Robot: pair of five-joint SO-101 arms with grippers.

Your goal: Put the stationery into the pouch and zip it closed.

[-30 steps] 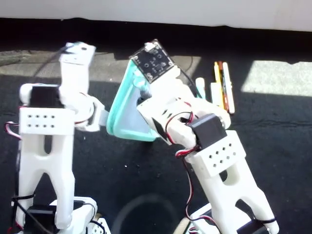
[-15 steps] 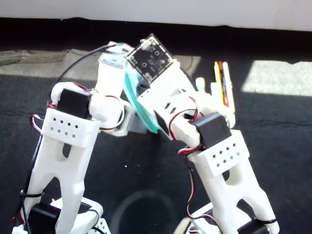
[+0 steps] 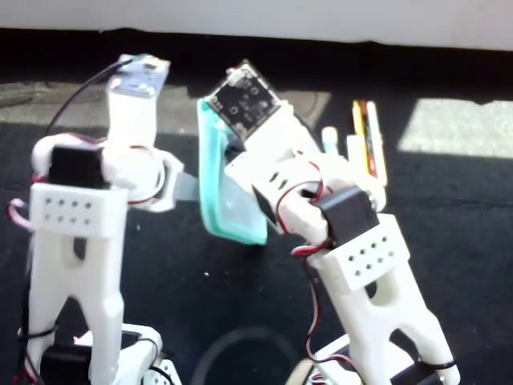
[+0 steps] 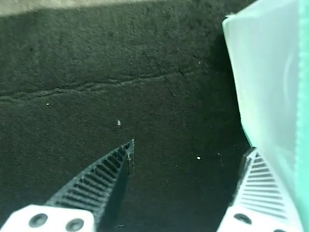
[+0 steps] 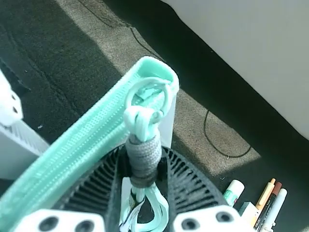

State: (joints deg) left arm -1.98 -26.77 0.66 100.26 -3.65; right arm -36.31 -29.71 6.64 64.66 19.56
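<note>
The grey-wrapped pull cord of the mint pouch is being pinched tightly in the right gripper. The pouch is being held tilted up off the bench by that cord alone, with its zip edge running just ahead of the jaws. So thin a hold is being judged the nearest risk: the cord could be dragged out of the pinch, or the slider could be drawn along the zip by the pouch's own weight. Just beside the pouch's wall, the left gripper is being held with its fingers wide apart and nothing between them. If it is brought together off the wall, the slack side could be pushed away rather than caught. Farther beyond the right gripper, well apart from the pouch, the stationery is being carried by the bench, so any zipping now would be shutting it outside.
</note>
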